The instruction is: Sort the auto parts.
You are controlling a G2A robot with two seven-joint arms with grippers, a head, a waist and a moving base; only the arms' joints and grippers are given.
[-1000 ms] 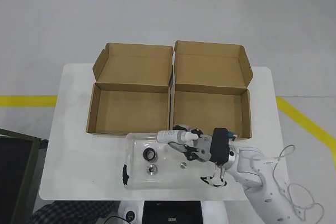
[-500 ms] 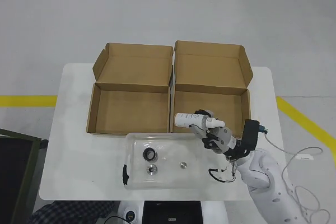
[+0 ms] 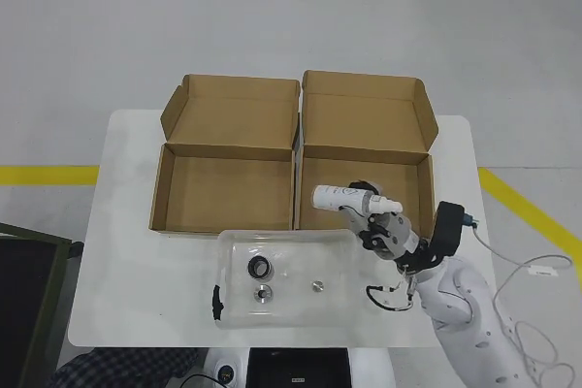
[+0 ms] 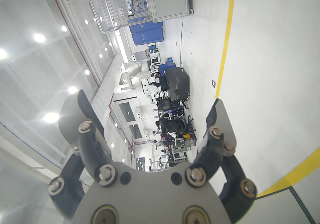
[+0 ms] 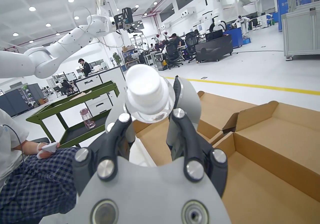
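Right claw (image 3: pixel 361 202) clamps a smooth white-capped bottle (image 3: pixel 328 199) above the near half of the right cardboard box (image 3: pixel 369 173). The box's open matte floor lies directly beneath, and the bottle's long axis runs left–right. Left claw (image 4: pixel 150 105) has its fingers spread, holds nothing, and is raised well apart.
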